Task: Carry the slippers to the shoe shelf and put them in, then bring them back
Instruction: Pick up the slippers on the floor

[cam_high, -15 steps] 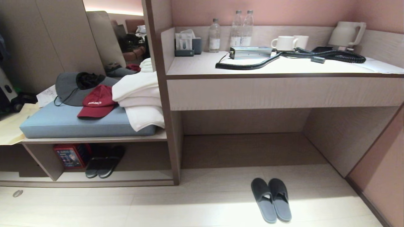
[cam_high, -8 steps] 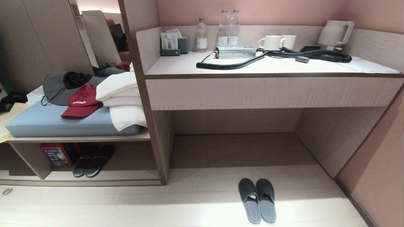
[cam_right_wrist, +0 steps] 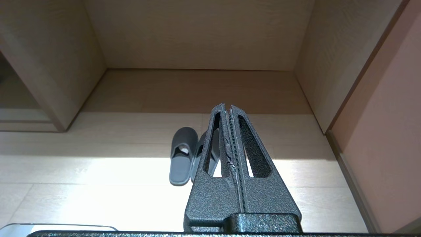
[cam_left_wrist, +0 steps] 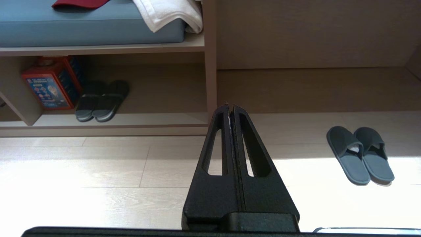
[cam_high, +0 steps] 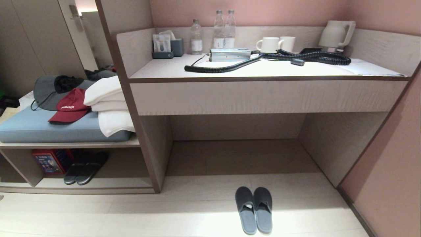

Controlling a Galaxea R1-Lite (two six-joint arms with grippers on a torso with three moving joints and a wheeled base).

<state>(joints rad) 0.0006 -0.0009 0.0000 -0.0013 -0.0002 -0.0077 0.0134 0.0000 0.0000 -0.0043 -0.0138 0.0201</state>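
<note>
Slippers (cam_high: 254,209): side by side on the pale floor (cam_high: 131,217), toes toward the recess under the counter (cam_high: 263,70), in a bright patch of light; nothing touches them.
Shoe shelf (cam_high: 98,182): low open compartment on the left, under a blue cushion (cam_high: 49,126); well apart from the slippers.
In the shelf: a dark pair (cam_high: 82,169) with pale sole rims and, beside it, a red box (cam_high: 49,161).
Left gripper (cam_left_wrist: 230,107): above the floor, fingers pressed together, holding nothing; out of the head view.
Right gripper (cam_right_wrist: 227,107): above the floor, near the slippers, fingers pressed together, holding nothing; out of the head view.
On the cushion: red cap (cam_high: 69,105), grey hat (cam_high: 49,92), folded white towels (cam_high: 108,108).
On the counter: bottles (cam_high: 213,33), mugs (cam_high: 274,44), kettle (cam_high: 335,33), coiled black cable (cam_high: 296,57).
</note>
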